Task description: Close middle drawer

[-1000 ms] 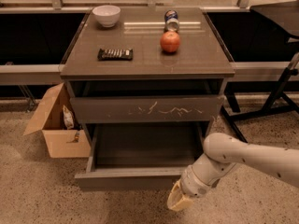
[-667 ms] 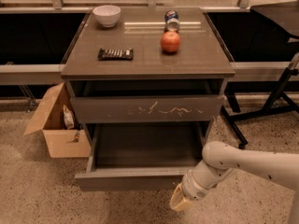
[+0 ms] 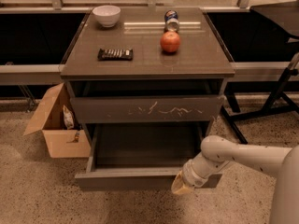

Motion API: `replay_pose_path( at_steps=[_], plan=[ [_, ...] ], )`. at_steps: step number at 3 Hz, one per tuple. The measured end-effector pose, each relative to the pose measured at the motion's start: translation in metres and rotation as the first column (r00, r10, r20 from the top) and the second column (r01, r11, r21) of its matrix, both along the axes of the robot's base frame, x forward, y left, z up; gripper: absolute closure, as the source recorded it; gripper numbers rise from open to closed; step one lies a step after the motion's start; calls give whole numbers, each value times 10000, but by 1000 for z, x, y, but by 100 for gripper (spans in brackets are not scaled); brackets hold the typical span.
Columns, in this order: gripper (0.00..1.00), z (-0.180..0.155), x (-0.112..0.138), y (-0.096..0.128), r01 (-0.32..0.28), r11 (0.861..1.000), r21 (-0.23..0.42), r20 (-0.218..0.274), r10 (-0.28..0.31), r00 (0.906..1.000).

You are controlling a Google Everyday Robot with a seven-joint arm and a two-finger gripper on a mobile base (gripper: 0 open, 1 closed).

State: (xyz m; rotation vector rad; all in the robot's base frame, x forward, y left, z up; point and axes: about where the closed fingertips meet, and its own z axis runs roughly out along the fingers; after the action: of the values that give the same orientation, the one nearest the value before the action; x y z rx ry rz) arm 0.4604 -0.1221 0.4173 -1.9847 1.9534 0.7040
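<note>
The middle drawer (image 3: 126, 178) is the wide dark-grey one low on the cabinet. It is pulled far out, and its empty inside shows. Its flat front faces me near the floor. My gripper (image 3: 181, 186), with a yellowish tip, is at the right part of that front, at or just before its face. The white arm (image 3: 243, 158) reaches in from the lower right. The drawer front with white scratch marks (image 3: 147, 108) sits above it, slightly out from the cabinet.
On the cabinet top (image 3: 84, 65) are a white bowl (image 3: 106, 15), a dark snack bar (image 3: 115, 54), a red apple (image 3: 170, 41) and a can (image 3: 171, 20). An open cardboard box (image 3: 57, 125) stands on the floor to the left. Black chair legs (image 3: 275, 101) stand to the right.
My gripper has moved down and in toward the right part of the open drawer's front. The drawer itself has not visibly moved.
</note>
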Motion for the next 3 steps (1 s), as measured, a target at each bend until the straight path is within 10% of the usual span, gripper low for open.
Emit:
replay_pose_path(
  at_steps=[3],
  plan=[
    [100,-11,41,-18,65,9986,-525,652,-30,9979]
  ],
)
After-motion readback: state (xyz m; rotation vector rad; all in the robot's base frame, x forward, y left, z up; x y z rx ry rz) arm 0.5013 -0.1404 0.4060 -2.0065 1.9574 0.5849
